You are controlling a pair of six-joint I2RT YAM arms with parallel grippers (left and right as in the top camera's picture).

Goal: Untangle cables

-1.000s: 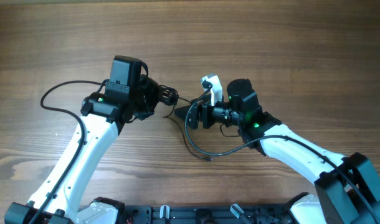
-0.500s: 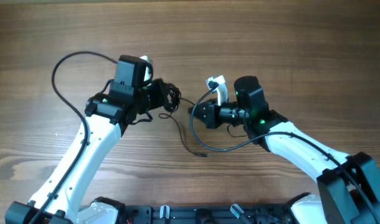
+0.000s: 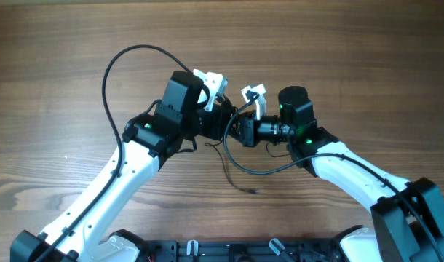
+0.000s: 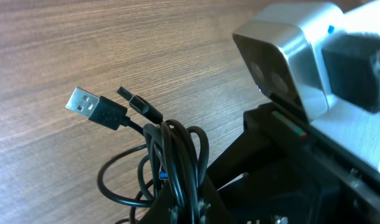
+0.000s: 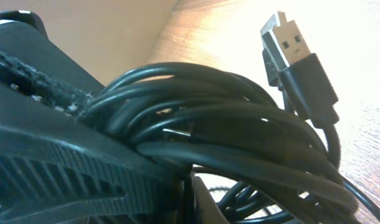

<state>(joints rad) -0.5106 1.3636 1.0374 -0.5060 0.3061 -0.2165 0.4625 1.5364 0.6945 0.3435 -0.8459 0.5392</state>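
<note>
Cables (image 5: 227,130) sat bunched between the arms, right gripper (image 3: 240,131) and left gripper (image 3: 225,121) both clamped on the bundle. Looked like the pull-apart step, so next they'd need to separate slowly. Loose tail (image 3: 245,188) trailed onto the table (image 3: 62,44).

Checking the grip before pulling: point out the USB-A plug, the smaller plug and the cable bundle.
USB-A plug (image 4: 85,104): left wrist view, on its metal shell.
Smaller plug (image 4: 139,104): left wrist view, mid-body.
Cable bundle (image 5: 227,118): right wrist view, on the stacked black loops.
</note>
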